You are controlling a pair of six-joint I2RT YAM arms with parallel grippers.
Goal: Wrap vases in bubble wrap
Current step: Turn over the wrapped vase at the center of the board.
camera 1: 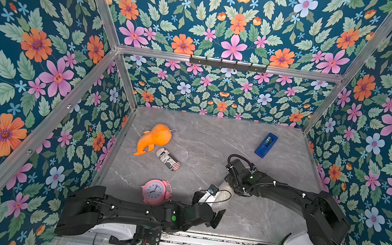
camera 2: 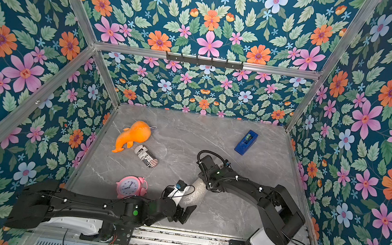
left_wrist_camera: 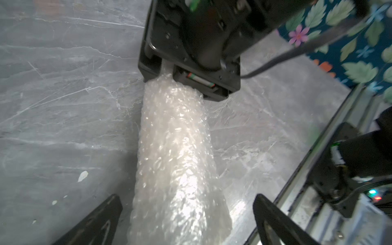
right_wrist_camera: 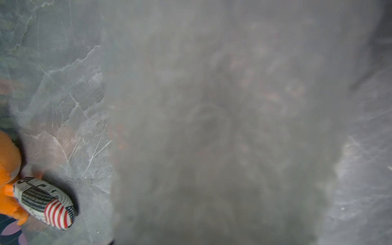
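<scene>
The bubble wrap (left_wrist_camera: 176, 148) lies rolled into a soft, light, slippery tube on the table (camera 1: 213, 141); I judge the fragile vase sits inside, unseen, so I would grip gently at the padded ends. The right gripper (left_wrist_camera: 166, 72) pinches its far end, while the left gripper (left_wrist_camera: 186, 201) stands spread wide, straddling the near end without touching.

Grey white-veined marble surface (camera 1: 213, 136), orange toy (camera 1: 155, 137), pink clock (camera 1: 155, 191), blue tape dispenser (camera 1: 266, 144), black-and-white printed can (camera 1: 168, 159) striped red at one end, clear shiny bubble wrap (left_wrist_camera: 176, 148), teal floral walls (camera 1: 230, 16)
</scene>
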